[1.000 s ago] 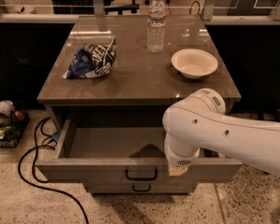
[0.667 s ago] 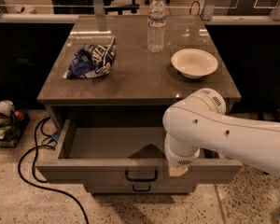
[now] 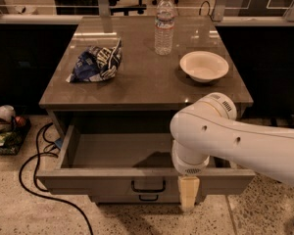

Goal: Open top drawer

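Wide grey-beige top drawer (image 3: 88,182) with black loop handle (image 3: 148,185) stands pulled out. Beige gripper (image 3: 188,196) sits at its front panel, right of the handle. Whether it is open or closed cannot be told.

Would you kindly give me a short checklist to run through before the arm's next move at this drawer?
1. The top drawer is pulled out, grey inside showing: ok.
2. The gripper hangs before the drawer's front panel, right of the handle, off it: ok.
3. Whether the gripper holds anything: it holds nothing.
4. The water bottle stands upright on the tabletop: ok.
5. The bowl sits back from the tabletop's front edge: ok.
6. The floor cable lies left of the drawer, away from the gripper: ok.
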Tool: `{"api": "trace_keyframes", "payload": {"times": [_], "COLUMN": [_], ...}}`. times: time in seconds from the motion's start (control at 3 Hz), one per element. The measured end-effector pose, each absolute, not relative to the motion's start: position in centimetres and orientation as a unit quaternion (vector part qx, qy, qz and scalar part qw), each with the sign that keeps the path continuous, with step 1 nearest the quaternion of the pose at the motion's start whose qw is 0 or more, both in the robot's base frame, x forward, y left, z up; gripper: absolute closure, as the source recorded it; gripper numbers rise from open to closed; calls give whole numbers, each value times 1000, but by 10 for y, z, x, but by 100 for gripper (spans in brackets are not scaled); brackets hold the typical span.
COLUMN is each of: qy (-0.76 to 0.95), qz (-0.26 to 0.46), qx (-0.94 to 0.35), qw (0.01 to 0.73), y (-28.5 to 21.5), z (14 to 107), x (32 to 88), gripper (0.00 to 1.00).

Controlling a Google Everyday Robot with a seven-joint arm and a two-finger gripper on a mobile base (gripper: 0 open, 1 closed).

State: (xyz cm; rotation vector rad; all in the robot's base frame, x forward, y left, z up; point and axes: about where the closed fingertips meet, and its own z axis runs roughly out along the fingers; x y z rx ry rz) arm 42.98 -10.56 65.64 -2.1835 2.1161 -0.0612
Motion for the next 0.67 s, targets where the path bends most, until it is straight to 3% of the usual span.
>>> {"api": "trace_keyframes", "payload": {"times": [0.67], "qy": [684], "qz": [-47], "qx": [-726], "qw": [43], "y": [-89], "z": [696], "x": [423], "gripper": [0]}}
